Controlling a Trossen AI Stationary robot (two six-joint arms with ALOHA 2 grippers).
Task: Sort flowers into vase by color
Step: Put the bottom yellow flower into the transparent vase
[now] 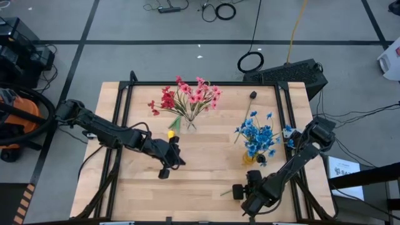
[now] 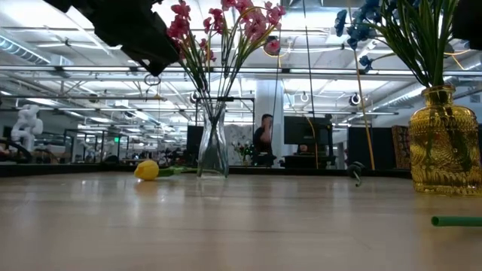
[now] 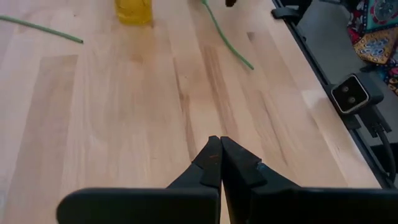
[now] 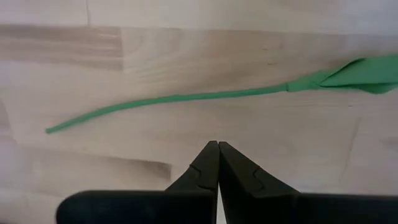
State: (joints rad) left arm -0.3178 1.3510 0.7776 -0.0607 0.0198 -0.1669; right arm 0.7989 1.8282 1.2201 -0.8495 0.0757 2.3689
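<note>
Directly ahead of the right gripper (image 4: 217, 144), whose fingers are pressed together on nothing, a loose green stem (image 4: 186, 98) lies flat on the table (image 1: 206, 181), its long axis crosswise to the fingers. Across the table, the left gripper (image 3: 219, 140) hovers, likewise closed and empty, nearer the yellow bud (image 1: 170, 134) lying beside the clear vase (image 2: 213, 147) of red and pink flowers (image 1: 187, 97). The right arm looks better placed for the stem.

The left arm is stretched toward mid-table, its left gripper (image 3: 219, 163) closed and empty. The right gripper (image 4: 217, 163) is held closed, pointing down near the front edge.
</note>
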